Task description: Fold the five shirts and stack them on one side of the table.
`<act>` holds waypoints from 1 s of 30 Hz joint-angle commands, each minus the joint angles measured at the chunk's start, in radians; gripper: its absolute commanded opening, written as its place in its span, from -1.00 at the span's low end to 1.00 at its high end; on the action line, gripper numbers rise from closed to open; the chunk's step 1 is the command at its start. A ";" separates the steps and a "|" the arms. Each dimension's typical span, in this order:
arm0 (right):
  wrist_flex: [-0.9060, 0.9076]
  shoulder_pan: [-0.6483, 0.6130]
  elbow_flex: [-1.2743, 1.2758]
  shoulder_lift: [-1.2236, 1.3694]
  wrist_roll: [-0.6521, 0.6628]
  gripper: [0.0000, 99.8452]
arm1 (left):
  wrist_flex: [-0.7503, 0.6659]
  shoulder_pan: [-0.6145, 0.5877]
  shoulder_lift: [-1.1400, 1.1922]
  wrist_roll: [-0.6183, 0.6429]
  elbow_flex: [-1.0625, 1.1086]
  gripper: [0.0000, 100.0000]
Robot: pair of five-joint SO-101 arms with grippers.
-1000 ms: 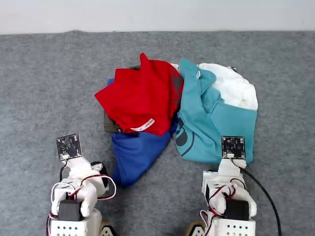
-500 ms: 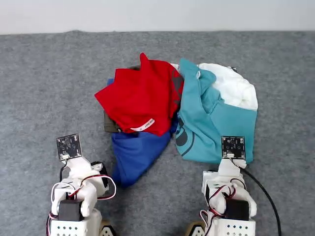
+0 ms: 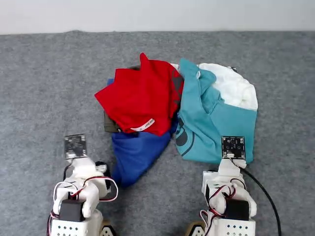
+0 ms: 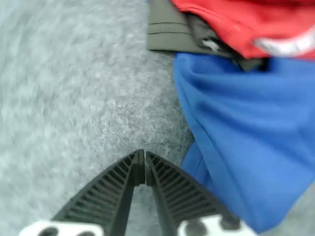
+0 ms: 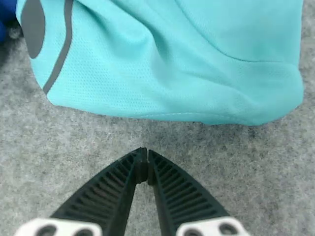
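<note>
Shirts (image 3: pixel 177 113) heaped together; left tool (image 4: pixel 144 169) and right tool (image 5: pixel 146 167) pinched closed, empty. I'd open wide and peel the red shirt (image 3: pixel 140 98) off first.

This looks like a robotics lab or test bench. A surface (image 3: pixel 39 73) covered in plain grey felt meets a bare white wall (image 3: pixel 157 14). At its near edge sit two small white arms, the left arm (image 3: pixel 78 196) and right arm (image 3: pixel 229 191), each with a bare circuit board (image 3: pixel 233 146) at the wrist, facing a heap of shirts (image 3: pixel 172 113).
</note>
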 commanded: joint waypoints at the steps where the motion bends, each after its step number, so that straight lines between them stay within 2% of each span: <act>1: 0.008 0.008 0.015 -0.001 -0.006 -0.98 | 0.006 -0.005 -0.011 -0.400 -0.111 -0.97; 4: 0.008 0.008 0.015 -0.001 -0.006 -0.98 | -0.002 -0.040 -0.011 -0.698 -0.134 -0.97; 6: 0.008 0.008 0.015 -0.001 -0.006 -0.98 | -0.006 -0.052 -0.011 -0.822 -0.134 -0.97; 7: 0.008 0.008 0.015 -0.001 -0.006 -0.98 | -0.014 -0.055 -0.011 -0.842 -0.134 -0.97; 13: 0.008 0.008 0.015 -0.001 -0.006 -0.98 | -0.020 -0.144 -0.005 -0.822 -0.248 -0.97; 18: 0.008 0.008 0.015 -0.001 -0.006 -0.98 | 0.021 -0.141 0.078 -0.767 -0.394 -0.97; 24: 0.008 0.008 0.015 -0.001 -0.006 -0.98 | 0.031 -0.123 0.460 -0.763 -0.651 -0.97; 30: 0.008 0.008 0.015 -0.001 -0.006 -0.98 | 0.196 -0.012 0.879 -0.764 -1.018 -0.97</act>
